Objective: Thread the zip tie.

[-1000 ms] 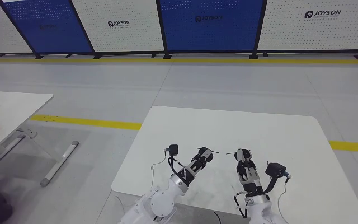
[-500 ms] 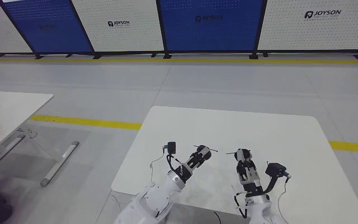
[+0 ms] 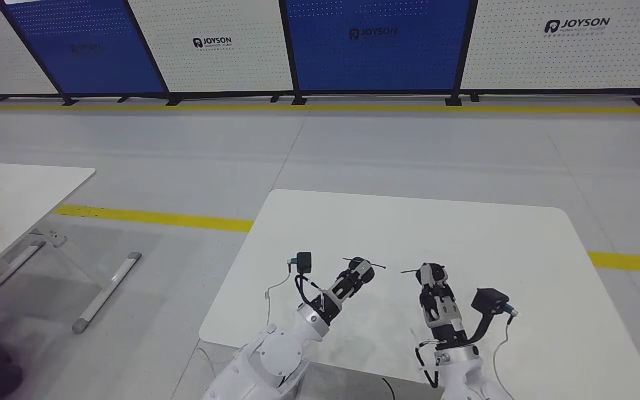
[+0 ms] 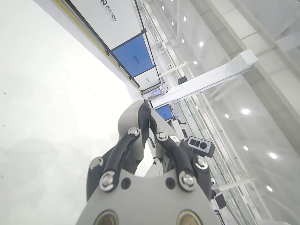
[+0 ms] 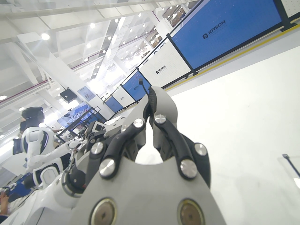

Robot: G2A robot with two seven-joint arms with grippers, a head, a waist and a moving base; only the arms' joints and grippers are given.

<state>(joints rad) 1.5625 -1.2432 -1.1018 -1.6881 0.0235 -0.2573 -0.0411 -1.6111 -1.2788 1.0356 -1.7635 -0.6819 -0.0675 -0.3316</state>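
Risk: the zip tie (image 5: 140, 81) could flex or slip in your right gripper (image 5: 151, 95), so its tail misses the head slot. It is thin and black, its head poking just past the pinching tips, above the table (image 3: 500, 230). Your left gripper (image 4: 146, 108) is pressed together nearby; it pins another zip tie.

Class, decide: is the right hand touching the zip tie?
Touching. The right wrist view shows the right hand shut on the zip tie, its head end poking out beyond the grip.
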